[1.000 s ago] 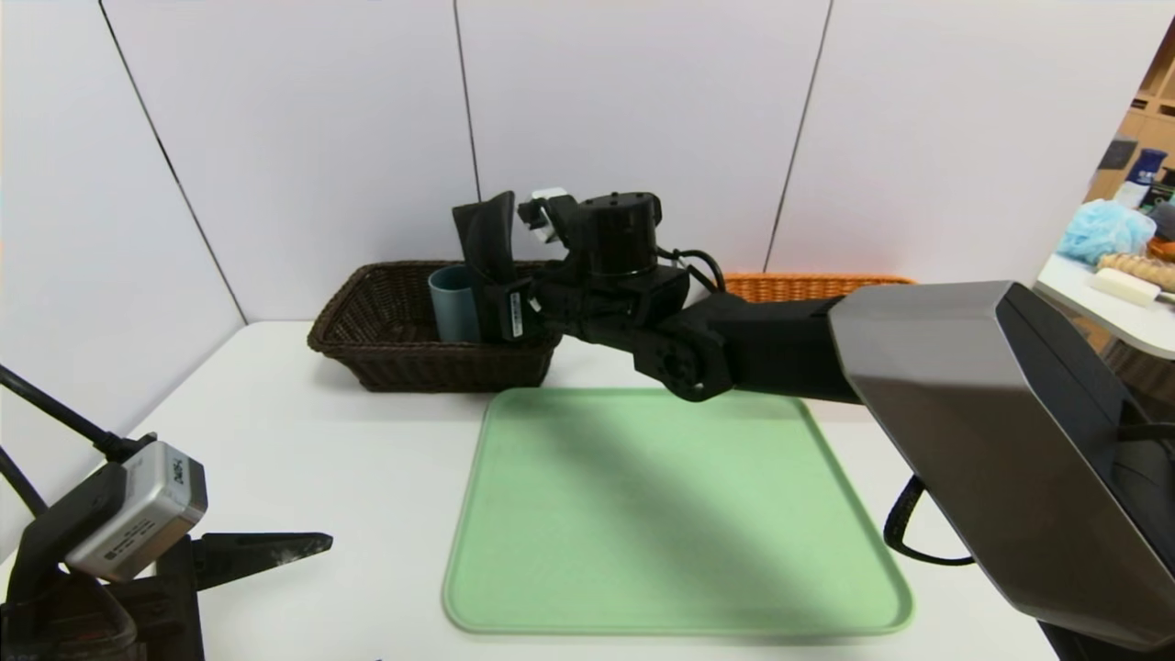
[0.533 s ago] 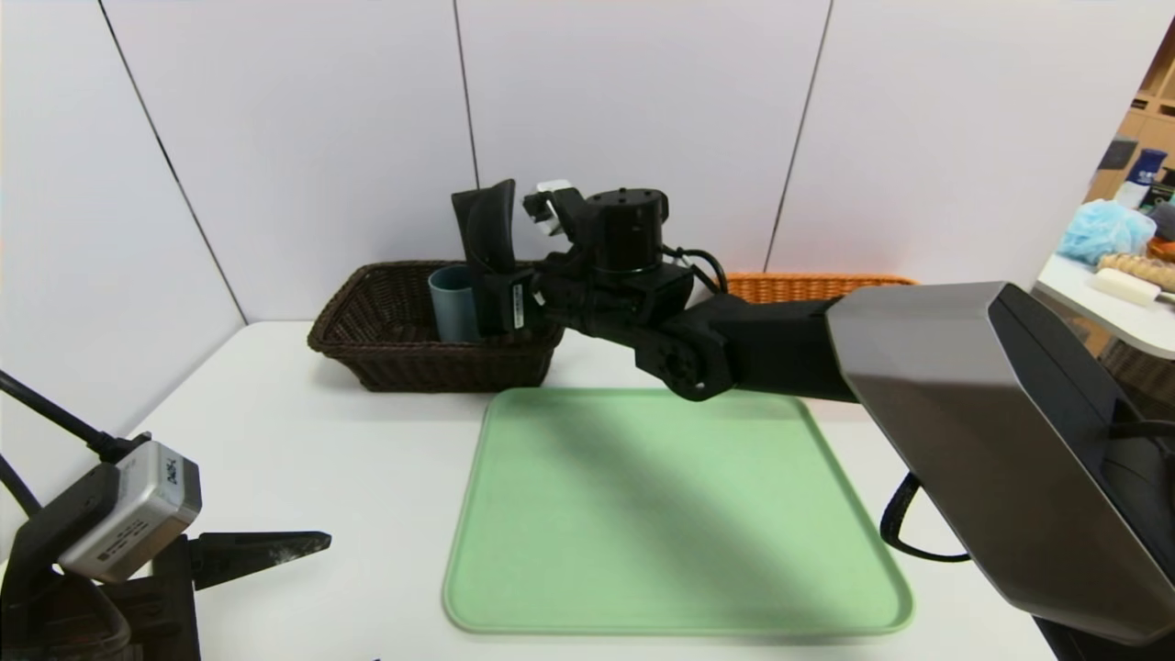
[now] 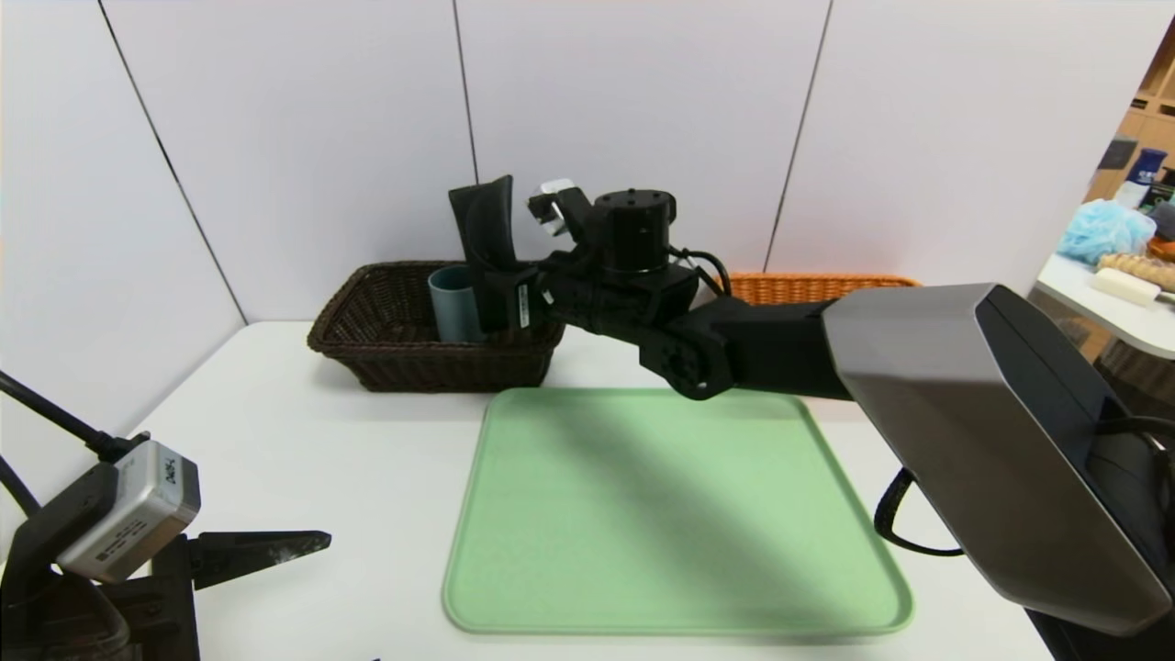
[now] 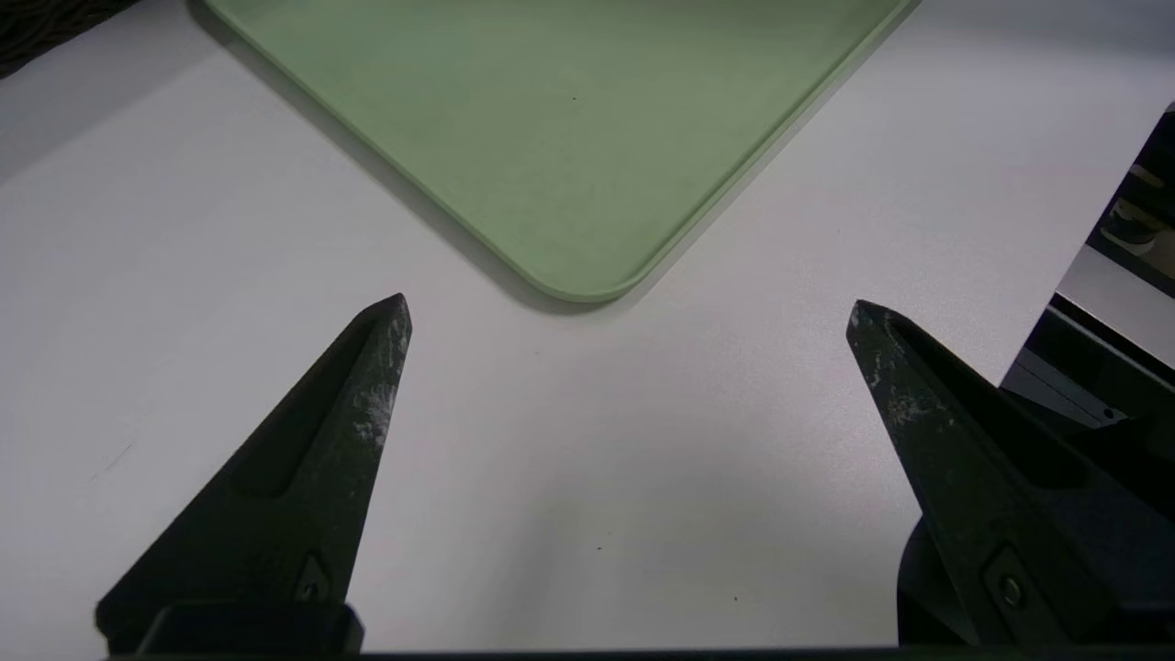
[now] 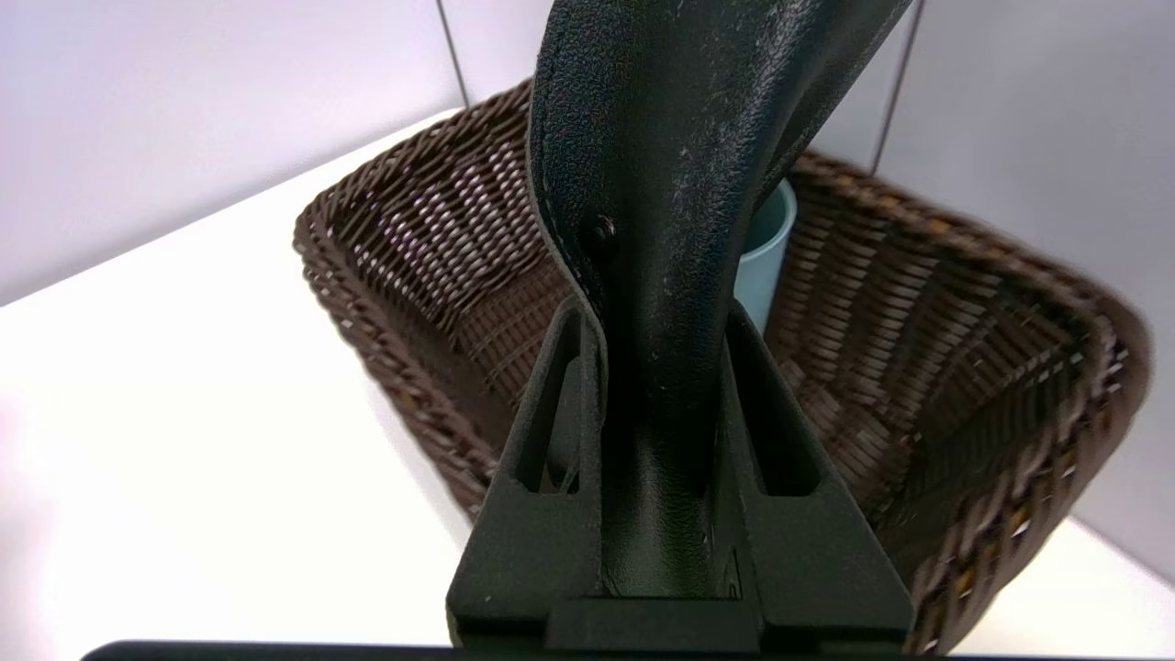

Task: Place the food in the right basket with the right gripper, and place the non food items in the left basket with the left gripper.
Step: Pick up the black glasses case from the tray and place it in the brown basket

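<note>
The black leather-like piece point(image 3: 489, 229) stands upright in the right gripper point(image 3: 500, 308), its broad curved end rising above the fingers, and compared with a second ago it sits a little higher and a touch further toward the robot's right, with the wrist rotated slightly. In the right wrist view the two fingers point(image 5: 542, 514) close flat against either side of the piece's narrow stem point(image 5: 661, 459), so the pincer is clamped on it with only the stem's width between them. What the black object really is cannot be told for sure; it looks like a soft leather case.

Just behind and below the gripper is the dark brown wicker basket point(image 3: 367, 340), and the gripper hangs over that basket's right end. A pale blue cup point(image 3: 453, 303) stands upright inside the basket, just beyond the held piece, its rim showing past that end in the right wrist view point(image 5: 776, 220). Further toward the robot's right, behind the right forearm, the rim of an orange basket point(image 3: 808, 285) shows.

Below the arm, nearer the robot, lies the green tray point(image 3: 679, 514) on the white table point(image 3: 303, 459).

The left gripper point(image 4: 624, 317) rests low at the table's near left corner, its fingers spread wide and holding nothing, with the tray's corner point(image 4: 587, 275) just ahead of it.
</note>
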Available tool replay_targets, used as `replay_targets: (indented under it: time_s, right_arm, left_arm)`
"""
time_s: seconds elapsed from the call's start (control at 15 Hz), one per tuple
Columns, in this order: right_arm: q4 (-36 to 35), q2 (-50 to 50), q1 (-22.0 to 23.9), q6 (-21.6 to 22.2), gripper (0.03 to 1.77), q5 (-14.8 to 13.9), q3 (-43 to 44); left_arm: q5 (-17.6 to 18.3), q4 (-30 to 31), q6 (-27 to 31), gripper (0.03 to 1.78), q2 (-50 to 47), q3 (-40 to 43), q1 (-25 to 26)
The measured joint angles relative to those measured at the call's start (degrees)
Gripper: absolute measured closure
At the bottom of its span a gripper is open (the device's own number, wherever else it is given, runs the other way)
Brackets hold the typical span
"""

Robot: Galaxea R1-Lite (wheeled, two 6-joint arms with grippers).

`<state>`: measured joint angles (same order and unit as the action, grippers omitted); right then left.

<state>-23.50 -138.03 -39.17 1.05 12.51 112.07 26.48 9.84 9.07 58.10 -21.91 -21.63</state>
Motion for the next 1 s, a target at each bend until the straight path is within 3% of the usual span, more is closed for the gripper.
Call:
replay_targets:
  time_s: [0.8,1.0]
  right_arm:
    - [-4.0,-3.0,0.8,-3.2,1.45,0.6,0.0]
    - [-4.0,-3.2,1.2,-3.3,1.45,2.0,0.0]
  left_arm:
    - [0.0,0.0,-0.1,0.12,0.3,0.0,0.0]
    - [0.0,0.0,-0.1,0.12,0.3,0.0,0.0]
